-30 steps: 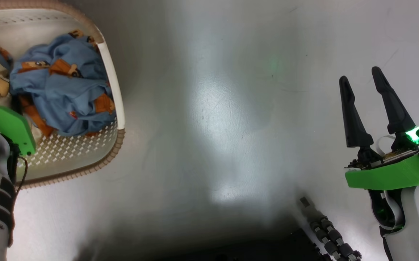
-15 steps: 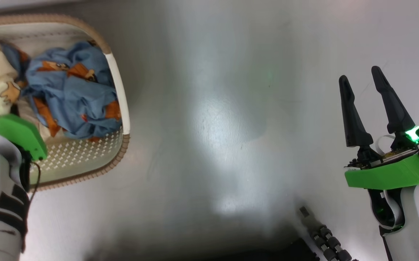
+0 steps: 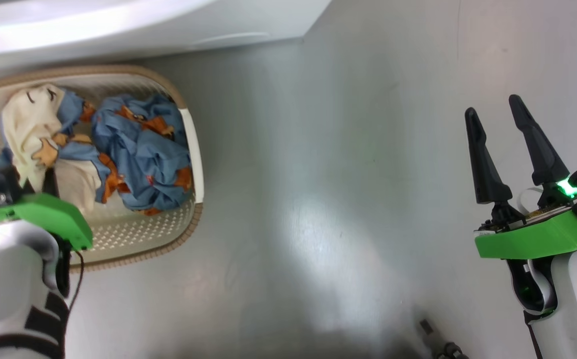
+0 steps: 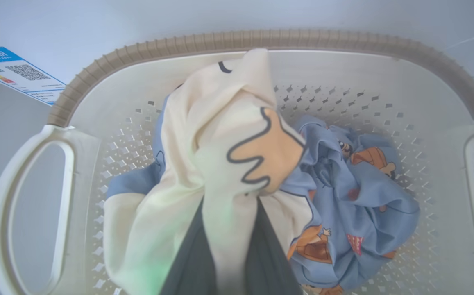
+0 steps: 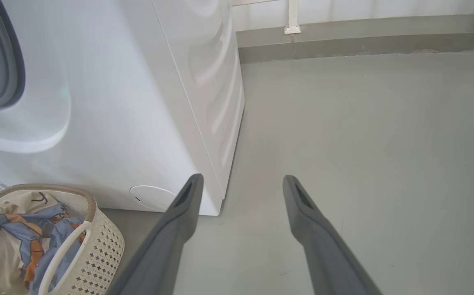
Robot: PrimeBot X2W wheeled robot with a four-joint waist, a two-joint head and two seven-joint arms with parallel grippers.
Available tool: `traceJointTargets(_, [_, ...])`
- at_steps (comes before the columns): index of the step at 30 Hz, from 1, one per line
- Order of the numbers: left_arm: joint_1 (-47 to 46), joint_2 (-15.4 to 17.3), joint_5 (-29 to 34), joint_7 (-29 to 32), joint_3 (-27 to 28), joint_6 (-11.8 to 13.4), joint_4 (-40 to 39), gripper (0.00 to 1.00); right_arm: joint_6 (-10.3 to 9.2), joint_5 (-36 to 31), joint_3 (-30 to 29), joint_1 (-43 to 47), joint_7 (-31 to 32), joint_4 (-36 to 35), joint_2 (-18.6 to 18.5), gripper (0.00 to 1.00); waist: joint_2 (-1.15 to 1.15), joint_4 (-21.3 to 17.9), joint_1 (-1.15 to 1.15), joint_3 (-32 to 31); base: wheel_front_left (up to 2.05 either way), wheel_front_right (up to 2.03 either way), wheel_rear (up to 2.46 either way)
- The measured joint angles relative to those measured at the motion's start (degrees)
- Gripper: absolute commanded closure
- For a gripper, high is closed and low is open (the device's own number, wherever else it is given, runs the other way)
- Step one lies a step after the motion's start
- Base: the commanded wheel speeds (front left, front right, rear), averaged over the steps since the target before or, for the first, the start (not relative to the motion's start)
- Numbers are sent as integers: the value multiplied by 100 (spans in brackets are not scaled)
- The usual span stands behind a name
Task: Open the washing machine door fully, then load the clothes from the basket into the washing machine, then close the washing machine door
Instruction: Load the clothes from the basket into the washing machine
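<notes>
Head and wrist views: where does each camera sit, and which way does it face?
Head view: on the head, looking down at grey floor and the cream perforated plastic basket; left forearm, open right gripper.
Left wrist view: left wrist, facing into the basket; left gripper pinching the cream-white garment.
Right wrist view: right wrist, facing the big white washing machine and floor; its spread fingers.
Shared: all three show the basket and light-blue printed garment.

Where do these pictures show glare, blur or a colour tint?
Head view: a pale glare patch on the grey floor. Left wrist view: the cream garment blurs near the lens, with a green tint. Right wrist view: sheen on the washing machine's side.
</notes>
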Motion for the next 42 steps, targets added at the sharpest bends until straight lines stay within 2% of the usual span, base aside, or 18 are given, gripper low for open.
traceJointTargets(22, [2259, -500, 147, -18, 475, -88, -3211, 100, 0, 87, 180, 500, 1, 414, -63, 0, 0, 185, 0, -1528, 0, 0, 0])
traceJointTargets(28, [2609, -606, 169, -32, 627, -134, -3743, 100, 0, 87, 268, 669, 1, 459, -73, 0, 0, 197, 0, -1937, 0, 0, 0])
traceJointTargets(34, [3041, -689, 225, -32, 757, -286, -4342, 100, 0, 86, 389, 825, 1, 504, -67, 0, 0, 193, 0, -2416, 0, 0, 0])
traceJointTargets(42, [3644, -789, 227, -32, 920, -307, -4729, 100, 0, 85, 435, 1096, 1, 532, -64, 0, 0, 156, 0, -2997, 0, 0, 0])
